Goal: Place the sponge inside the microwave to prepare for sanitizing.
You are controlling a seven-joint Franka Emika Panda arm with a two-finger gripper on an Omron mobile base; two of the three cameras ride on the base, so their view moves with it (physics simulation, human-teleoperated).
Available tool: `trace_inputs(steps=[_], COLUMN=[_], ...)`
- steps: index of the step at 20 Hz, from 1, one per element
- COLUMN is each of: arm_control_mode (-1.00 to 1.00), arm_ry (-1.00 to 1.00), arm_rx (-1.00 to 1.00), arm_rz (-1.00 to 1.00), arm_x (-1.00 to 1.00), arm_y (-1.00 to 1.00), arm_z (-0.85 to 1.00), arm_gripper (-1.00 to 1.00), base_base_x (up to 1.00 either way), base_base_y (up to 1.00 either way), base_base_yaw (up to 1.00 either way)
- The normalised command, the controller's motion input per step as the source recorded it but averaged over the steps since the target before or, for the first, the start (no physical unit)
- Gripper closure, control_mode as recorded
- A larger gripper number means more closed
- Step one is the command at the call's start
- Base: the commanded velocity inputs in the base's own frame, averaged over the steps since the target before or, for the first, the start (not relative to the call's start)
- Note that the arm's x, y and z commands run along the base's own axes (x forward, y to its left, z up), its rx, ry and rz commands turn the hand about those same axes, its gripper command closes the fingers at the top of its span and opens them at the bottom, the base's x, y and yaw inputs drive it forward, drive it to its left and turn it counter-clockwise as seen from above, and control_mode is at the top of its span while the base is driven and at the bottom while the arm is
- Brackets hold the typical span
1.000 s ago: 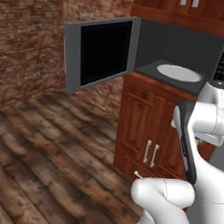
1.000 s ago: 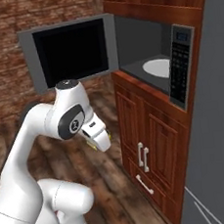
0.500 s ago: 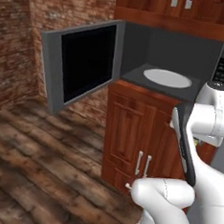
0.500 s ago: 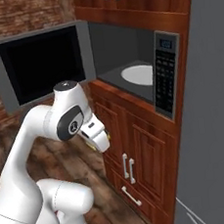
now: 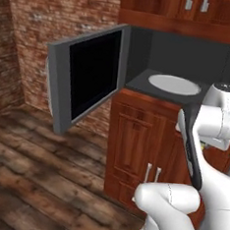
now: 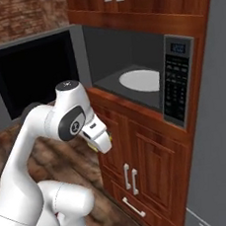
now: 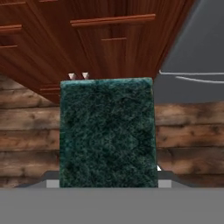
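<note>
**Sponge held, microwave open**

While the microwave (image 6: pixel 131 78) door (image 5: pixel 88 77) is swung wide, the pale turntable (image 6: pixel 140 80) is seen bare in the cavity. The dark green sponge (image 7: pixel 108 132) is pinched in the gripper (image 6: pixel 99 142), held low beside the wooden cabinet (image 6: pixel 151 170) below the microwave.

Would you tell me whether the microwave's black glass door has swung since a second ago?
No. The black glass door stands equally open against the grey microwave cavity; the whole view shifted, so the camera moved.
</note>
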Motion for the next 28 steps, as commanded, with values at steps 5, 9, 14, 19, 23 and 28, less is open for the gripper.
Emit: trace_inputs(steps=[5, 9, 14, 19, 23, 28], arm_control_mode=[1.0, 1.0, 1.0, 1.0, 1.0, 1.0], arm_ry=[0.0, 0.0, 0.0, 0.0, 0.0, 0.0], arm_rx=[0.0, 0.0, 0.0, 0.0, 0.0, 0.0], arm_rz=[0.0, 0.0, 0.0, 0.0, 0.0, 0.0], arm_x=[0.0, 0.0, 0.0, 0.0, 0.0, 0.0], arm_y=[0.0, 0.0, 0.0, 0.0, 0.0, 0.0], arm_z=[0.0, 0.0, 0.0, 0.0, 0.0, 0.0], arm_gripper=[1.0, 1.0, 1.0, 1.0, 1.0, 1.0], base_base_x=[0.42, 0.51, 0.56, 0.52, 0.4, 0.32], base_base_y=[0.08, 0.0, 0.06, 0.24, 0.27, 0.01], base_base_yaw=[-0.14, -0.09, -0.09, -0.11, -0.1, -0.06])
